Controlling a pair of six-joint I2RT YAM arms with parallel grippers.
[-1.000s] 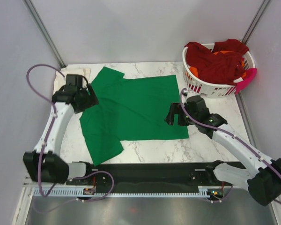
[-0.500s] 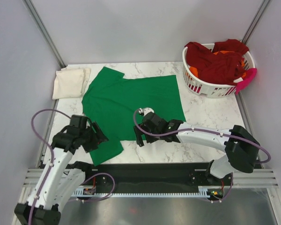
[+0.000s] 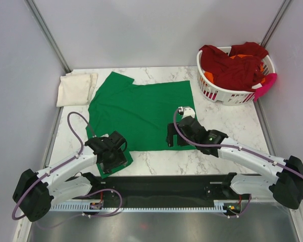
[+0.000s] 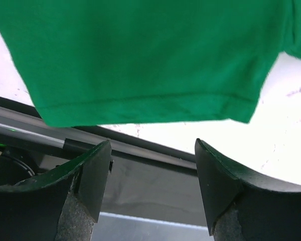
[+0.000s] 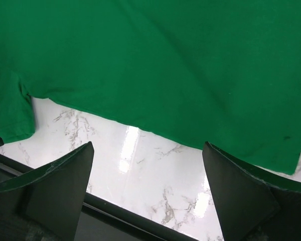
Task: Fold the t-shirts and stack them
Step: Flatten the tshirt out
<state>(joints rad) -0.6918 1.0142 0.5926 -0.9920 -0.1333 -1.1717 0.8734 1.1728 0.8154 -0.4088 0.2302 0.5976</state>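
Observation:
A bright green t-shirt [image 3: 141,113] lies spread flat on the marble table [image 3: 227,126]. My left gripper [image 3: 115,157] hovers open at the shirt's near-left sleeve; in the left wrist view the sleeve hem [image 4: 140,60] lies just beyond the empty left gripper [image 4: 150,168]. My right gripper [image 3: 171,137] stands open over the shirt's near edge; the right wrist view shows the green cloth [image 5: 155,55] ahead of the right gripper [image 5: 146,170], with bare marble between the fingers. A folded cream t-shirt [image 3: 77,88] lies at the back left. Dark red and orange t-shirts [image 3: 235,68] fill the basket.
The white slatted laundry basket [image 3: 223,95] stands at the back right, with a pink cloth [image 3: 266,85] hanging over its right rim. A black rail [image 3: 161,184] runs along the table's near edge, right under the left gripper.
The left arm swung from the shirt's back-left shoulder down to the near-left sleeve, uncovering the cream shirt. The right arm went from the shirt's right edge leftward, then back to the near edge.

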